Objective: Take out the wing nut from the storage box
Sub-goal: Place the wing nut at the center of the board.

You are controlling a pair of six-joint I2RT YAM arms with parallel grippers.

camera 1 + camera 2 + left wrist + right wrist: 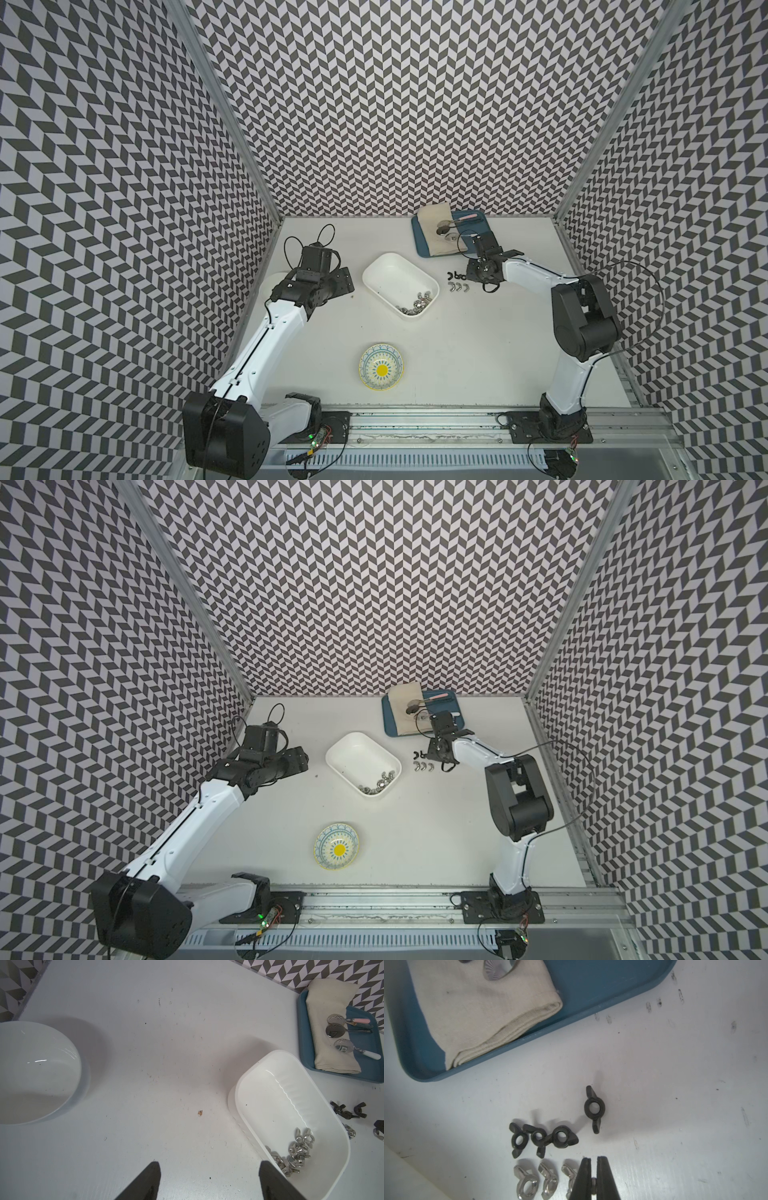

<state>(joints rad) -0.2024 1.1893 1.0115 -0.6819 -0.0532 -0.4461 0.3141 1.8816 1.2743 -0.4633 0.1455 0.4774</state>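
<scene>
Right tool (593,1159): fingers almost together, clamped on a silver wing nut (593,1185), just beside 3 silver nuts (549,1180) and near 4 black nuts (538,1138) on the tabletop (675,1084).
Left tool (209,1182): fingers wide apart, holding nothing, over bare tabletop beside the storage box (390,272).
Storage box: mid-tabletop, with a heap of nuts (417,305) in 1 corner.

bright, even light casts soft shadows, with glare streaking the storage box (291,1093) wall.
</scene>
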